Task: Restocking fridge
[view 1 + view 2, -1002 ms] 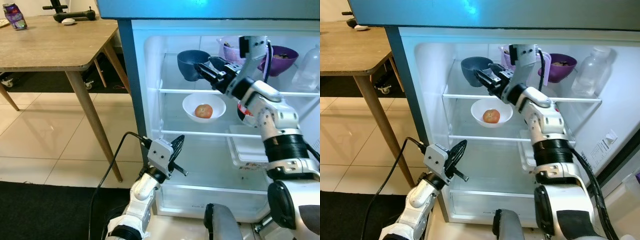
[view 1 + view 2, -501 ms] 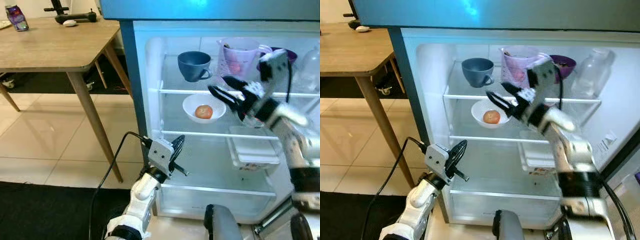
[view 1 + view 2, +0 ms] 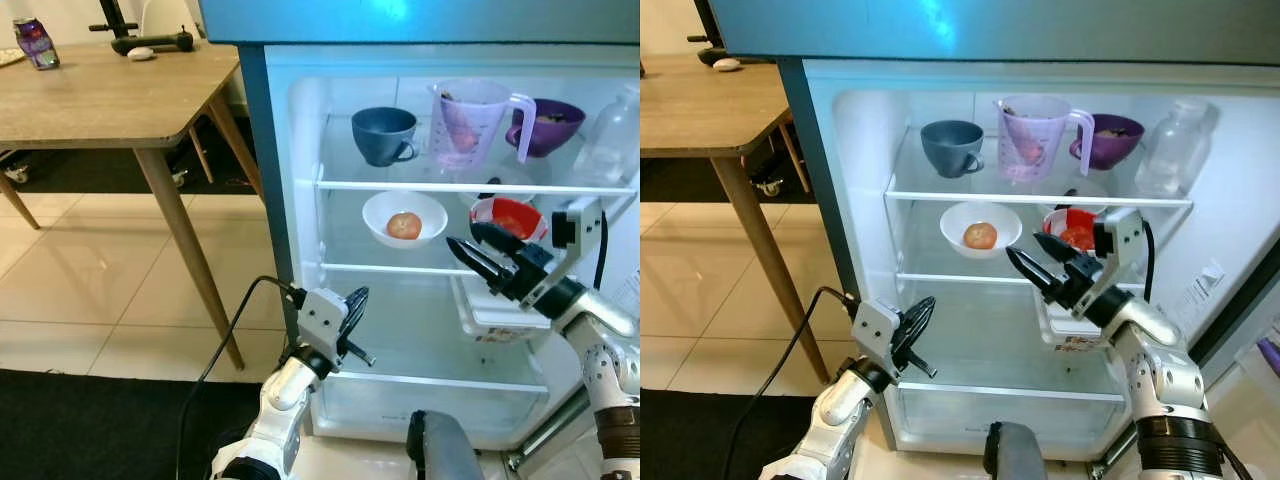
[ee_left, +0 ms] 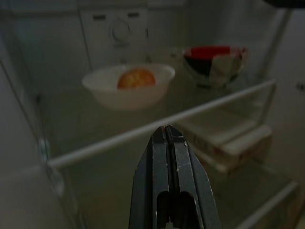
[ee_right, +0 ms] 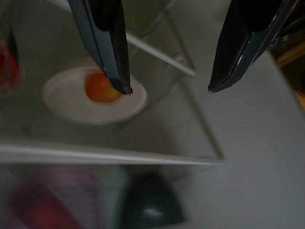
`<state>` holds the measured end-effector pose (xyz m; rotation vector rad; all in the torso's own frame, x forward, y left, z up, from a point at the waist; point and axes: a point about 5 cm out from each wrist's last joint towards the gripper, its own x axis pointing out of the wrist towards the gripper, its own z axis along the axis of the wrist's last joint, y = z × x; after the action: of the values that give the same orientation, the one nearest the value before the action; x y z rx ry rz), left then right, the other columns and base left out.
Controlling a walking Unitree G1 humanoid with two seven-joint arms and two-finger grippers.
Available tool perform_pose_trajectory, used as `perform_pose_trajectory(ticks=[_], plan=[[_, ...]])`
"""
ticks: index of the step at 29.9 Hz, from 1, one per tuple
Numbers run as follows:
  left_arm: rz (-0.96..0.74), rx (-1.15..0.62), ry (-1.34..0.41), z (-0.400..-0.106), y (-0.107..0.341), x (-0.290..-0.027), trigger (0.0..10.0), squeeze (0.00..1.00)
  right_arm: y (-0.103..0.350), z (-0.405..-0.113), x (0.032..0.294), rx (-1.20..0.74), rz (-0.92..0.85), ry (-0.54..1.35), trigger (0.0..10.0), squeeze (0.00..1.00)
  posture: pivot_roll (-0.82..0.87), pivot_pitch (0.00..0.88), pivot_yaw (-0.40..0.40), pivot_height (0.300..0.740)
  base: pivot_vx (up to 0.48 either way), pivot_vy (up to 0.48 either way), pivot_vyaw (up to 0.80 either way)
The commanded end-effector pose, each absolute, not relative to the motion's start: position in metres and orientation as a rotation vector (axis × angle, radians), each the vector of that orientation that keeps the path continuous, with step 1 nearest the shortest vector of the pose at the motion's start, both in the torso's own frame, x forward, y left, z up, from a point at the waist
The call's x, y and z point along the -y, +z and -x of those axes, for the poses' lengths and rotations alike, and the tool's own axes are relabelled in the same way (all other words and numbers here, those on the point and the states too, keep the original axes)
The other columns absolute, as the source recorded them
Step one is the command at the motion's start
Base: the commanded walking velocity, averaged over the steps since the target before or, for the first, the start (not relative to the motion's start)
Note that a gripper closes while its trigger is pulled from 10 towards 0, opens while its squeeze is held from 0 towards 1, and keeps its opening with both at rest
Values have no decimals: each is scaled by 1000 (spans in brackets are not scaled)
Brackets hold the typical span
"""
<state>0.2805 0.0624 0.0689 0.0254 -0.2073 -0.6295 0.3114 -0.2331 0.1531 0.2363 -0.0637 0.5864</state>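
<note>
The fridge [image 3: 300,150] stands open. On its top shelf are a dark blue cup [image 3: 385,133], a clear jug [image 3: 470,120], a purple bowl [image 3: 548,125] and a clear bottle [image 3: 615,135]. The middle shelf holds a white bowl with an orange fruit [image 3: 404,215] and a red bowl [image 3: 510,215]. My right gripper [image 3: 460,236] hangs open and empty in front of the middle shelf, just right of the white bowl [image 5: 95,95]. My left gripper [image 3: 358,298] is shut and empty, low at the fridge's front left corner, pointing in at the shelves [image 4: 166,129].
A white lidded box [image 3: 500,310] sits on the lower shelf under the red bowl. A wooden table [image 3: 100,90] with a can [image 3: 32,32] stands to the left. A black cable [image 3: 215,350] trails from my left wrist. A dark rug [image 3: 80,420] covers the floor at lower left.
My right gripper has drawn back from the blue cup on the top shelf and dropped down and right to the front of the middle shelf, still open. The left arm has barely moved.
</note>
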Motion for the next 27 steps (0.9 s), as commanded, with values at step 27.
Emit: perform_pose_trajectory(ticks=[27], plan=[[-217,-292,-608,-229,-26,-123,10000,0,38,-277,223,-280,-403,501,10000,0,-85,0,13,590,0,0,0]])
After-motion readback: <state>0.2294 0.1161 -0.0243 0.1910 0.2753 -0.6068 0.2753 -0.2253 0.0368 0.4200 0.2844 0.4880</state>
